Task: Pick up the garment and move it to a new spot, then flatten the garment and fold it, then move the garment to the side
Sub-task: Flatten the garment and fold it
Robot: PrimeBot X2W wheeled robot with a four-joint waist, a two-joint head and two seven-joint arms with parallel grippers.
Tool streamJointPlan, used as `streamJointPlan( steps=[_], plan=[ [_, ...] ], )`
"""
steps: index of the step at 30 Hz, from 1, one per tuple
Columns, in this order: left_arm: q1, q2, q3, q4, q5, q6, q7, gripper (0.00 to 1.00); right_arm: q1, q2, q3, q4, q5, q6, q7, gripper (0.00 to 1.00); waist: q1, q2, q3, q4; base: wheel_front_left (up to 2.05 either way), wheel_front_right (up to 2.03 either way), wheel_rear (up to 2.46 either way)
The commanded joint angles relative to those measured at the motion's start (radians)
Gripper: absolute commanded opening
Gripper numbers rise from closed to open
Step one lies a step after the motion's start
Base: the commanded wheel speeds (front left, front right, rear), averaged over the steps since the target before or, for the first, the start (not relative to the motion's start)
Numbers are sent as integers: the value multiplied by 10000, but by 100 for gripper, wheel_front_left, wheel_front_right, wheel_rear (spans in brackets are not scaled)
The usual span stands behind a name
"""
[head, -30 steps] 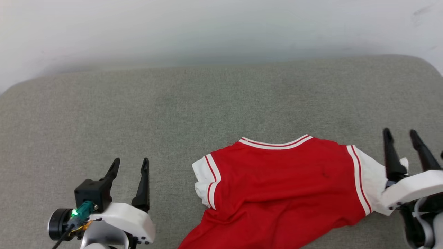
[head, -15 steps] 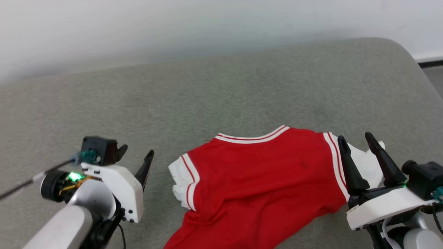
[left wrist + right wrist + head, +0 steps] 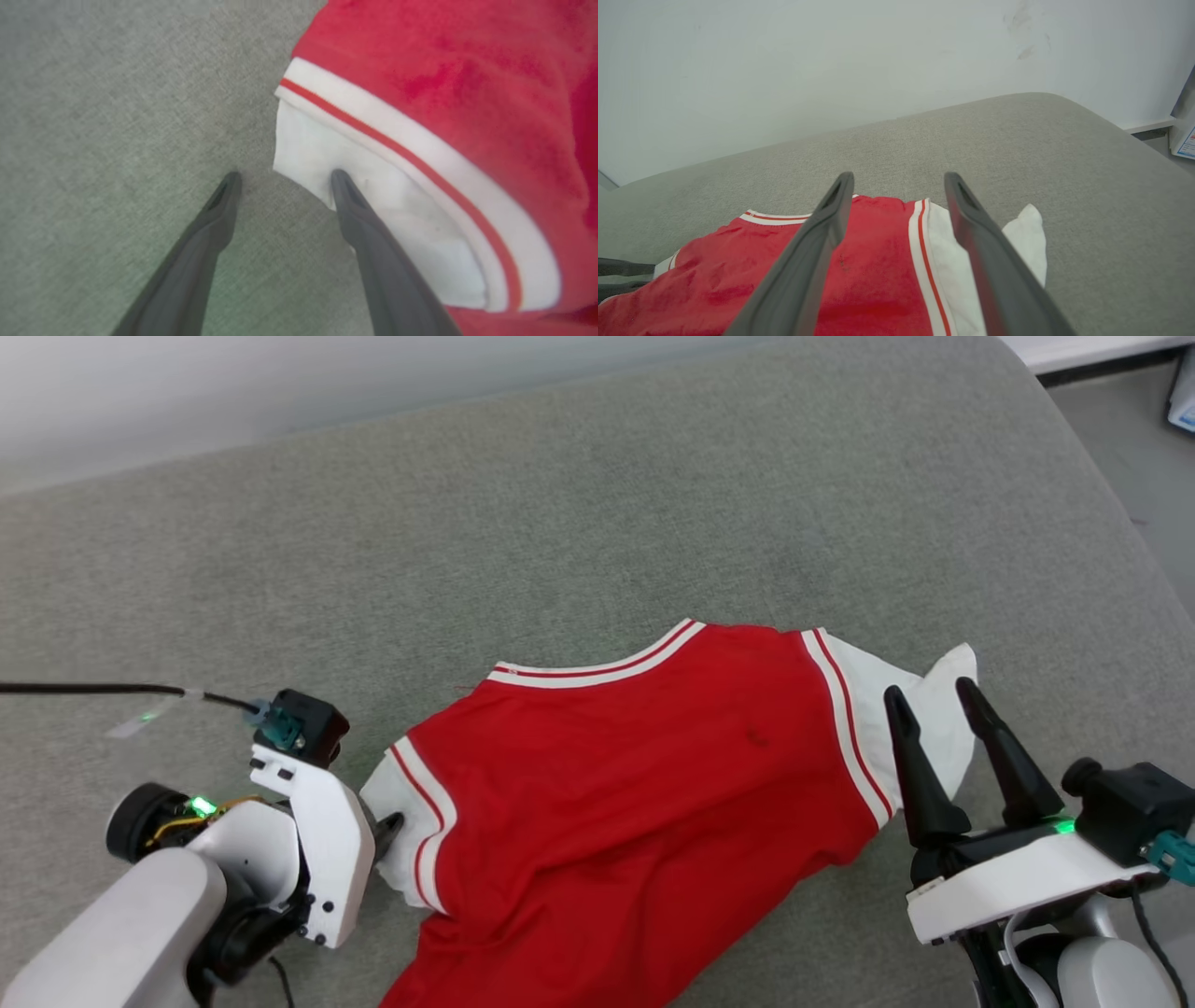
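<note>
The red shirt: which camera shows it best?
The head view: the red shirt lies there nearly whole, collar and both white sleeves visible, its lower end cut off. The left wrist view gives one sleeve close up; the right wrist view, the collar end and other sleeve.

Grey fabric cushion (image 3: 653, 504) against white wall (image 3: 140, 392)

The garment (image 3: 644, 784) is smooth red-and-white jersey cloth with a faint sheen. The surface (image 3: 579, 523) under it is coarse, matt grey woven fabric.
</note>
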Motion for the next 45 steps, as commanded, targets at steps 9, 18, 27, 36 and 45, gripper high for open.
streamJointPlan(
  steps=[9, 18, 27, 36, 45],
  plan=[
    [23, -308, -1265, 870, 37, -629, 1523, 42, -243, 121, 30, 395, 241, 1, -155, 100, 0, 0, 196, -304, 0, 0, 0],
    [-142, -855, -659, 869, 304, -178, -321, 0, -139, 51, -285, 504, 297, 1, 3, 100, 0, 0, -153, 13, 0, 0, 0],
    [656, -902, 541, 324, 446, 929, -2861, 0, 30, -171, -916, 739, 618, -1, 711, 100, 0, 0, -611, 622, 0, 0, 0],
    [1262, -695, 1276, -1150, 1003, 2203, -4161, 0, -725, -1002, -2167, 2090, 1470, 1, 2491, 100, 0, 0, -617, 1291, 0, 0, 0],
    [765, -768, 1179, -2296, 1515, 2494, -4301, 0, -3068, -2234, -1824, 4294, 2225, 1, 5192, 100, 0, 0, 181, 2001, 0, 0, 0]
  ],
)
